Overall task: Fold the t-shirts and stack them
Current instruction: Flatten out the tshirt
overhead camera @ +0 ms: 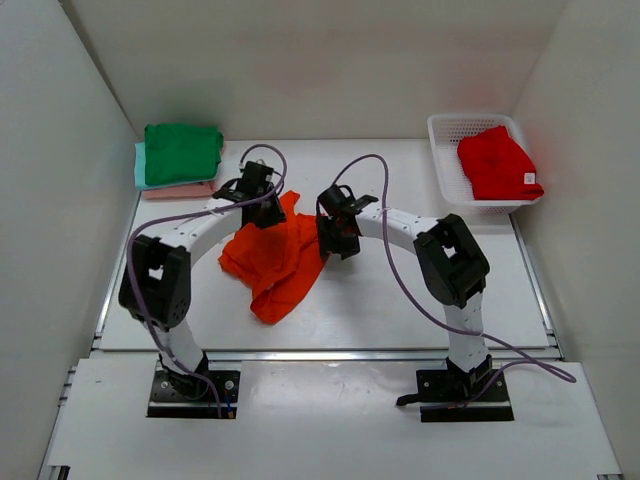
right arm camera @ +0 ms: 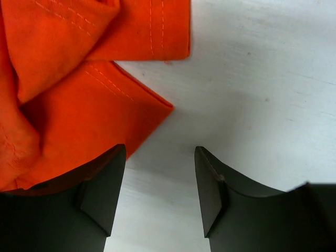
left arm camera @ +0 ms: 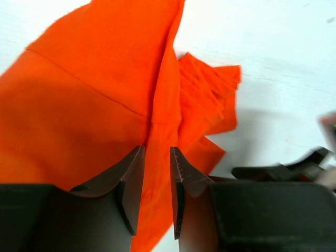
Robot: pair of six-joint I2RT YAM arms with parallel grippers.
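A crumpled bright orange t-shirt [overhead camera: 275, 262] lies in the middle of the table. My left gripper [overhead camera: 262, 210] is at its far edge, part open and empty above the orange cloth [left arm camera: 94, 94]. My right gripper [overhead camera: 335, 240] is open and empty just right of the shirt. Its jaws [right arm camera: 160, 157] hang over bare table, with the shirt's hemmed edge [right arm camera: 68, 105] by the left finger. A folded dark green t-shirt [overhead camera: 182, 152] lies on top of a mint one [overhead camera: 140, 165] and a pink one [overhead camera: 180, 190] at the back left. A red t-shirt [overhead camera: 498, 165] lies in the basket.
The white mesh basket [overhead camera: 445, 130] stands at the back right corner. White walls close the table on the left, back and right. Purple cables loop over both arms. Bare table lies in front of the orange shirt and to its right.
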